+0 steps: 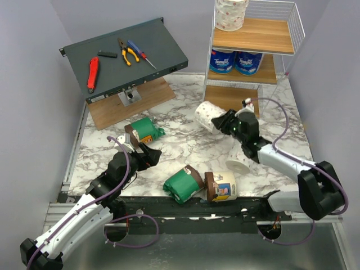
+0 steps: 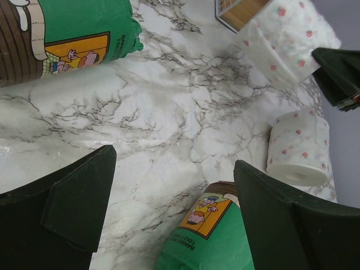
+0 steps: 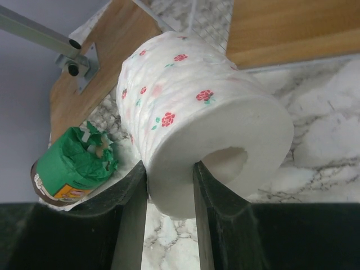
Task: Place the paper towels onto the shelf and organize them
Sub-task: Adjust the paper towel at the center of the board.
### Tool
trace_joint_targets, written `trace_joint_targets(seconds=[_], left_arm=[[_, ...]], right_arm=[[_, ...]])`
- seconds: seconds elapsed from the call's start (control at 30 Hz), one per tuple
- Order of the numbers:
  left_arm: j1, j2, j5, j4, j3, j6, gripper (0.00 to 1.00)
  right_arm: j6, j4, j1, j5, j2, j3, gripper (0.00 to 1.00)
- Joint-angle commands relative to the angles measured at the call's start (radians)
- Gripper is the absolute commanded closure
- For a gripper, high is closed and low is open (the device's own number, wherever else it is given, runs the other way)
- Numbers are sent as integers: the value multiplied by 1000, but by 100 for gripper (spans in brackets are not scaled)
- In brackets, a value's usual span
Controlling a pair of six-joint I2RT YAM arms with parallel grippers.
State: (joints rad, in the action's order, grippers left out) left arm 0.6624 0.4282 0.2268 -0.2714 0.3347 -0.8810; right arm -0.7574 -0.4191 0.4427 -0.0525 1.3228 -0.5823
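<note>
Arm (image 1: pixel 281 160) outstretched, right end effector (image 3: pixel 170 174) pinching roll (image 3: pixel 185 95).

Soft, even light falls from above in every view, leaving only faint shadows. The marble surface (image 2: pixel 169 112) carries a dull sheen just beside the left hand (image 2: pixel 174 160). Both hands' dark fingers (image 2: pixel 67 214) blur close to the lens. The white roll (image 3: pixel 197 112) in the right hand (image 3: pixel 169 183) is sharp, shaded beneath.
</note>
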Motion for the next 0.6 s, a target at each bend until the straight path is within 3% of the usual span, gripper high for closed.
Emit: trace_joint_targets(seconds=[0.0, 0.27, 0.57], left_arm=[[-2, 10, 8, 17, -7, -5, 11], [-3, 56, -10, 39, 7, -6, 12], [-3, 113, -34, 61, 32, 1, 12]], right_arm=[[178, 274, 1, 43, -73, -185, 74], [410, 744, 87, -4, -86, -477, 74], [568, 1126, 337, -320, 113, -823, 73]])
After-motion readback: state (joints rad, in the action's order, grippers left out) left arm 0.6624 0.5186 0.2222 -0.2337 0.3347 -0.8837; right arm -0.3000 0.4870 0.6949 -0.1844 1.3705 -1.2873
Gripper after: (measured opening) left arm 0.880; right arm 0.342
